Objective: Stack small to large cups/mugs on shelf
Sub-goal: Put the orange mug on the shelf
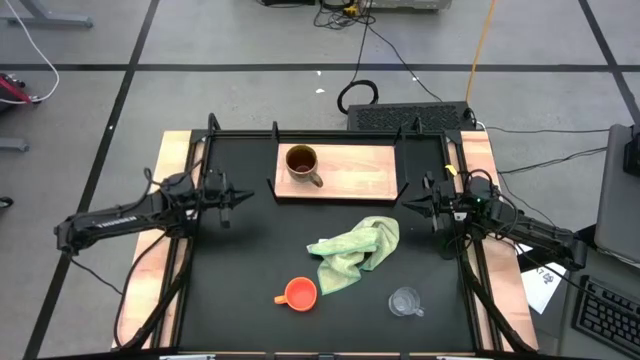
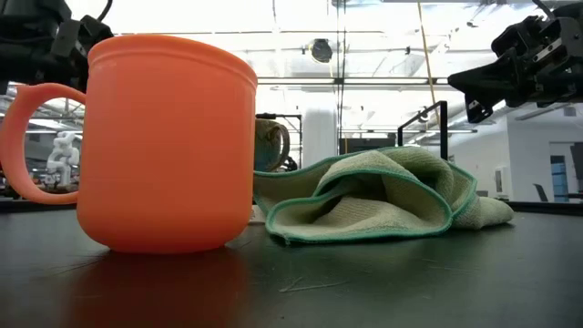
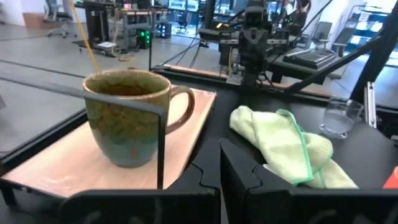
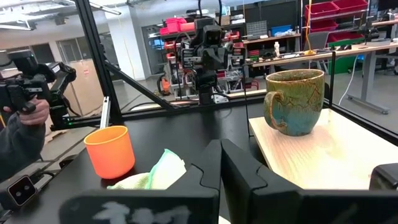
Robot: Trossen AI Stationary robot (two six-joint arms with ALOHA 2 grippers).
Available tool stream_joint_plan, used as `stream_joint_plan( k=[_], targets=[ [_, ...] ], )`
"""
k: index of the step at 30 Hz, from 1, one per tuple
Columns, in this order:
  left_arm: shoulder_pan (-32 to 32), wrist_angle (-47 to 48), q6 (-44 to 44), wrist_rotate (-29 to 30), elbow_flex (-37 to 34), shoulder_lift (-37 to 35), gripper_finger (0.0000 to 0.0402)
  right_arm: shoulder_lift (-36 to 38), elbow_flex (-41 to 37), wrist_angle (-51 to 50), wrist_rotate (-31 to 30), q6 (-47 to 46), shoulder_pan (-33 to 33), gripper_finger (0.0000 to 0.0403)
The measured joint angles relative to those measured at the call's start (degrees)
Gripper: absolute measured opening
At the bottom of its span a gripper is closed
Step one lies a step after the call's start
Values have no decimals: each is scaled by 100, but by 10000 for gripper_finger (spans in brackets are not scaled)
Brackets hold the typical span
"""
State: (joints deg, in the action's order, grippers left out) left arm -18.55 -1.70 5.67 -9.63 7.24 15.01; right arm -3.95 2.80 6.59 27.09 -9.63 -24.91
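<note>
Robotics lab, workbenches (image 4: 292, 59), red bins (image 4: 339, 9)

Brown mug (image 1: 303, 165) on shelf (image 1: 350, 172); orange cup (image 1: 300, 293), glass cup (image 1: 405, 302) on tabletop (image 1: 240, 260).

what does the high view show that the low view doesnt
Only the high view shows the clear glass cup on the black tabletop and the whole wooden shelf, with the brown mug standing on its left part. It also shows both arms, the left gripper and right gripper shut and apart from every cup.

Only the low view shows the room behind the table.

Both show the orange cup and the green cloth lying beside it, not touching.
</note>
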Motion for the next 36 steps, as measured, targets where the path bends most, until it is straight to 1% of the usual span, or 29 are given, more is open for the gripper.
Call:
stream_joint_plan(
  k=[6, 12, 36],
  targets=[
    [0, -17, -61, -94, -312, -57, 0, 1, 0, 0, 0, 0, 0, 0],
    [0, -363, -56, -176, -651, -57, 0, 1, 0, 0, 0, -10, 0, 0],
    [0, -281, -98, -190, -669, -50, 0, 2, -1, -5, 0, 44, 0, 0]
  ],
)
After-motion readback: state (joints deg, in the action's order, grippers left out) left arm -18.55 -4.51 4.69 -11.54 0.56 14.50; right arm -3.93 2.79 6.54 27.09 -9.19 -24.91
